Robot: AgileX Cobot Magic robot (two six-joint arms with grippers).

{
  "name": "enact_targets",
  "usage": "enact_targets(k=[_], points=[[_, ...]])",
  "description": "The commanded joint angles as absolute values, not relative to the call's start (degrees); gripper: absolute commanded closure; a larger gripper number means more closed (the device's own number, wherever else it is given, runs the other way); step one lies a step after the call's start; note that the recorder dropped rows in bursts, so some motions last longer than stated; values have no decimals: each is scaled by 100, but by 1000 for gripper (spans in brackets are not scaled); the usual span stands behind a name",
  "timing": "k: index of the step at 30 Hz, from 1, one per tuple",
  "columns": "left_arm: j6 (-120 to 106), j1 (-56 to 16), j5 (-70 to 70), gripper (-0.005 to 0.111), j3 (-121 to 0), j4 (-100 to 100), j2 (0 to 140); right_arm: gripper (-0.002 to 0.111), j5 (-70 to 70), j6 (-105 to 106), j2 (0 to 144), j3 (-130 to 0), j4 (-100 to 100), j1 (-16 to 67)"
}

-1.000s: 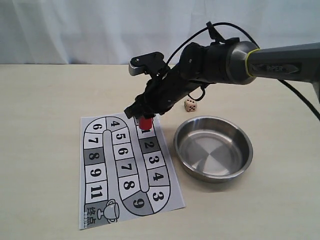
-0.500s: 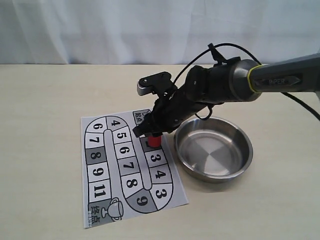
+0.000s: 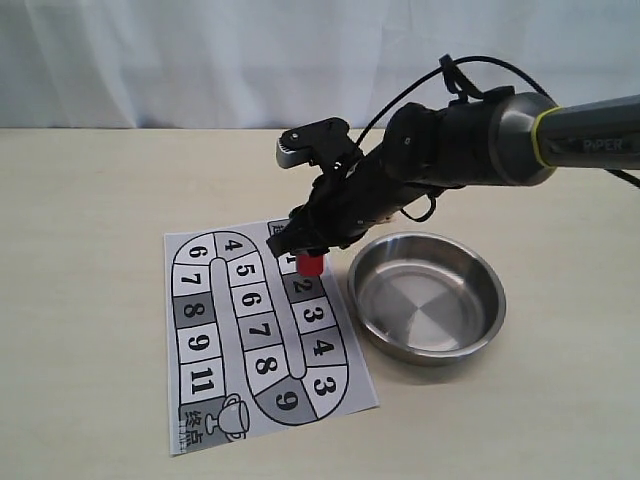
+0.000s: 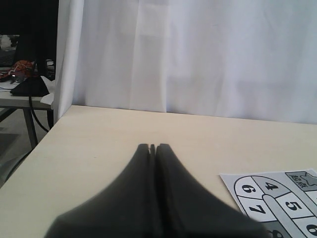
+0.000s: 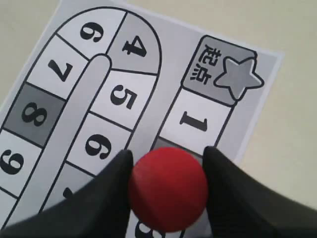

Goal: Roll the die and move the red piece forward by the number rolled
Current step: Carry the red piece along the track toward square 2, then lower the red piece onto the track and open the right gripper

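Right pincer point(image 3: 306, 250) is reaching in from the right of the exterior frame and is clamping the red piece point(image 5: 168, 189), one finger on each side. The piece is standing upright with its long axis vertical, directly below the fingertips, at centre-left of the exterior frame. In the right wrist view it is sitting just past square 1, over the dark square 2. I cannot tell whether its base is touching the paper or hanging just above it.

The board point(image 3: 200, 345) is lying flat on the counter point(image 3: 100, 200) at lower left. From the piece the numbered track is running down toward the lower edge of the exterior frame, so forward is probably that way, along the column beside the steel bowl point(image 3: 427, 305). The bowl is sitting just right of the board and looking empty.

The die is not showing in any view; it may be hiding behind the arm, so the rolled count is unreadable here.

Left pincer point(image 4: 152, 148) is resting with its fingers together, gripping nothing. It is seeing only a corner of the board at the lower right of its own frame. The right arm is by far the nearer and is already gripping.

Judgement: mid-move step. The next move likely calls for keeping the piece vertical while stepping it square by square.
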State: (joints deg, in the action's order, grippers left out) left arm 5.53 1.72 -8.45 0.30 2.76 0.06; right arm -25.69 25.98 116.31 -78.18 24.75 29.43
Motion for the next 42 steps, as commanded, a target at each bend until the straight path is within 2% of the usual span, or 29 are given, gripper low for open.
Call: enact_targets(k=[1,8,24,31,34,42], points=[[576,136,-815,107,0,254,0,104,-2379,2741,11538,-7425,2441,3037],[576,136,-815,107,0,254,0,104,-1392,2981,11498,-6887,2347,3533],[576,136,-815,107,0,254,0,104,-1595,2936,11438,-6795,2196,3521],[576,136,-815,107,0,254,0,103,-1015,2618,11586,-6528,1903,3521],[576,136,-815,107,0,254,0,94,-1055,2615,11586,-6528,1903,3521],[576,136,-815,107,0,254,0,57,-1067,2527,11575,-6538,1923,3521]])
